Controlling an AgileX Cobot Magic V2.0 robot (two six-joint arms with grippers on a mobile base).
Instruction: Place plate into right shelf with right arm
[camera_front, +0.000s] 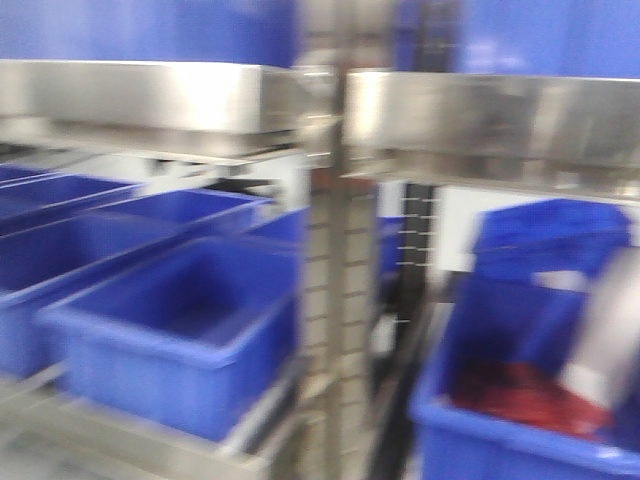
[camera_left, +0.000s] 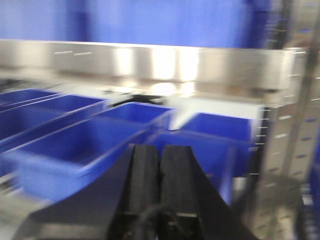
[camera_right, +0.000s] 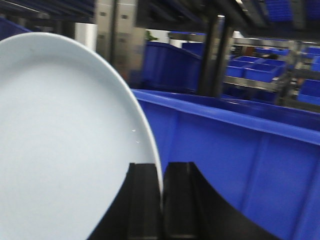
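1. Black fingers of the right gripper fill the bottom of the right wrist view. They are clamped on the rim of the plain white round glossy plate, whose edge runs down into the narrow slot between the jaws.
2. From the jaws the plate spreads up and to the left, held on edge, its smooth face bare.
3. Just beyond the jaws and to their right stands the wall of a large blue plastic bin. Its rim passes behind the plate's edge, above the fingertips.
4. The front view shows a pale, blurred, tilted shape at the far right. It sits over the mouth of the right-hand blue bin, which holds something red too smeared to name.
5. That bin sits in the right shelf, a shiny stainless-steel rack. Its broad brushed front lip runs above the bin, and a perforated upright stands to the bin's left.
6. The left gripper has its two black fingers pressed together with nothing between them.
7. Ahead of the left jaws lies a row of blue bins under a brushed steel lip. A perforated steel post stands to the right of the jaws, and all of it is blurred.
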